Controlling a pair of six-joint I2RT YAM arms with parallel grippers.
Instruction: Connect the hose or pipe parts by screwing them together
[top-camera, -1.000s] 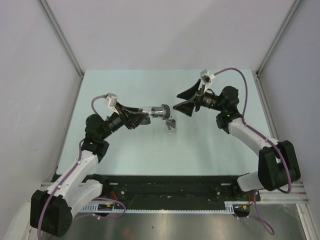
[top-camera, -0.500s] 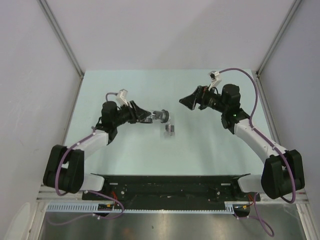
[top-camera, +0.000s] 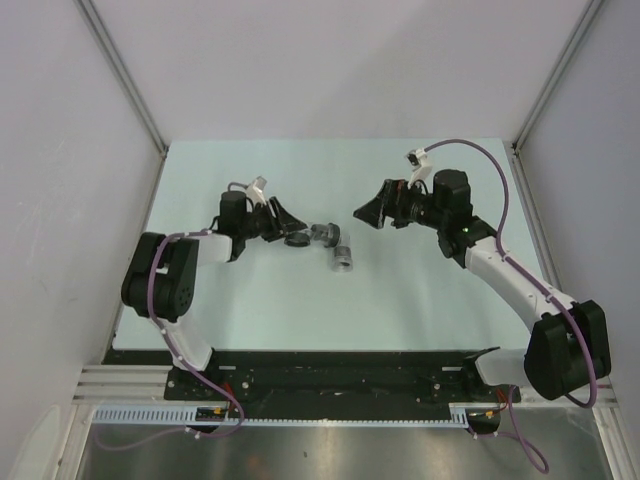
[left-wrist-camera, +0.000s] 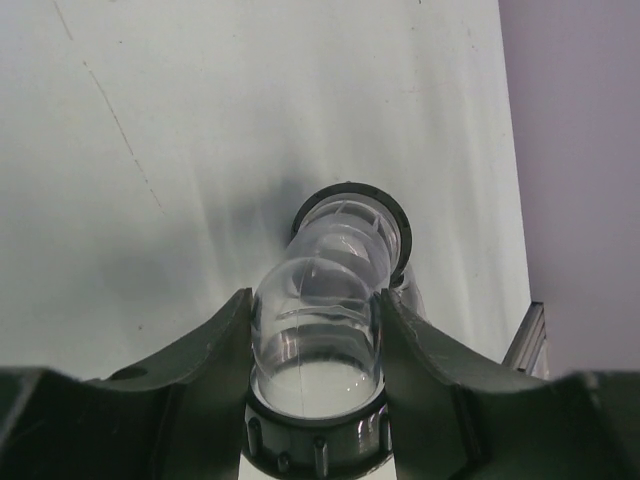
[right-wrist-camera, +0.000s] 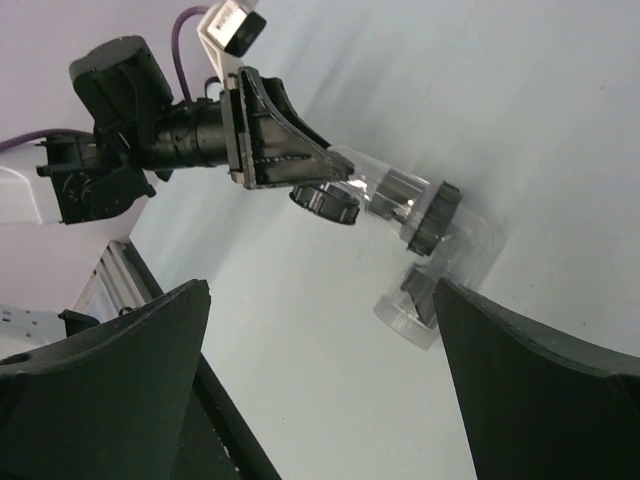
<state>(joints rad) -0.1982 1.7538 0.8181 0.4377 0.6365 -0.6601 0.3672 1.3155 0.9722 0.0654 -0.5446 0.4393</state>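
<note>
Clear rigid-plastic pipe parts with dark threaded collars (top-camera: 322, 235) sit at the centre of the pale-green surface (top-camera: 420, 290), one end clamped between the left fingers (left-wrist-camera: 215, 360). The right fingers (right-wrist-camera: 110, 390) hover at their 2 o'clock — spread wide, empty. Likely light, stiff, slick — grip a ribbed collar.

No text, number, brand or sign could be read in any view. A small white tag (right-wrist-camera: 228, 22) sat just above the left gripper (right-wrist-camera: 336, 172), but any print on it was too small and blurred to make out. A second white tag (top-camera: 413, 156), well to the right of that gripper, was just as illegible. The clear pipe part (left-wrist-camera: 320, 330) between that gripper's fingers showed no readable marking.
</note>
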